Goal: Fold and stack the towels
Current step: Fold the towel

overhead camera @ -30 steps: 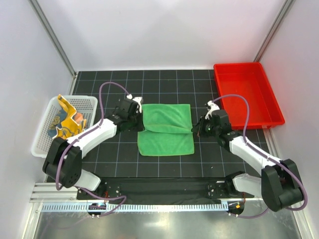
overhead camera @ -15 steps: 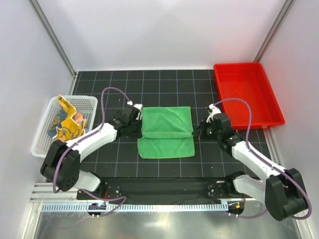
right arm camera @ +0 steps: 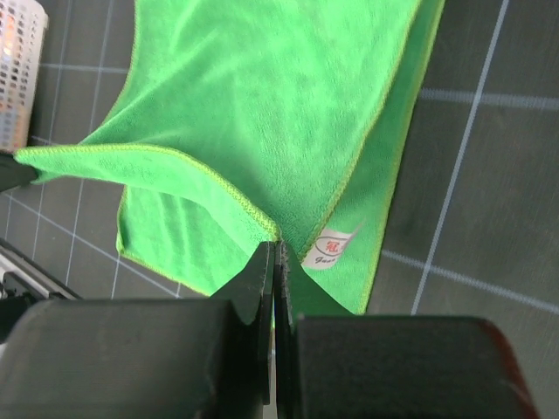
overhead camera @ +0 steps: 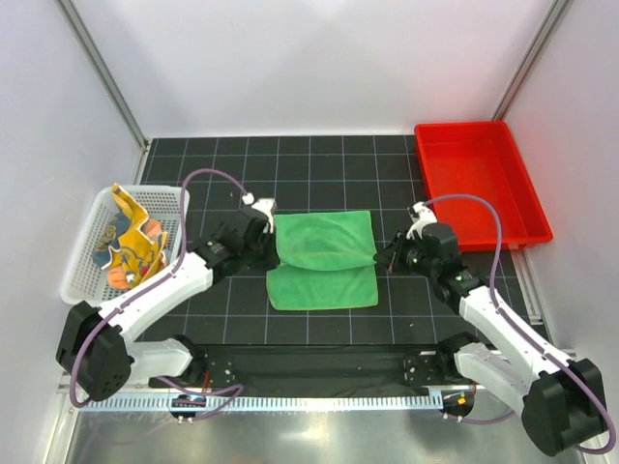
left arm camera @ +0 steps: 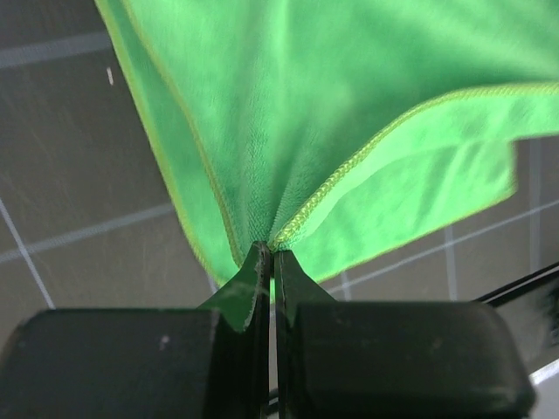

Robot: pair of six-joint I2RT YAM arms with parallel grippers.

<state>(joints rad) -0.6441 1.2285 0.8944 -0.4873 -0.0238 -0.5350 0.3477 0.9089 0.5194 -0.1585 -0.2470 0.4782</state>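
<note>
Green was the cloth in hand. The green towel (overhead camera: 324, 261) lay near the middle of the table (overhead camera: 319, 164), its bottom layer flat and its near hem facing the table's near edge. Just beyond that hem, the left gripper (overhead camera: 265, 249) had its jaws pinched tight on the left corner of the upper layer. The right gripper (overhead camera: 386, 259) was clamped the same way on the right corner. Both wrist views showed the stitched hem bunched between closed fingertips. The upper layer hung raised between the two grippers, sagging a little in the middle. It covered the far part of the cloth and left a strip of the lower layer bare on the near side.

To my judgement, the first fold of this towel was under way and not yet laid down. The next move called for both arms to carry their corners level toward the near edge, keeping the span taut. They would then stop short of the lower layer's near corners and let go together.

At the table's left edge, the white basket (overhead camera: 82, 280) held the tiger towel (overhead camera: 135, 237), crumpled and unfolded; what lay under it I could not make out. In the far right corner sat the red tray (overhead camera: 537, 208).
</note>
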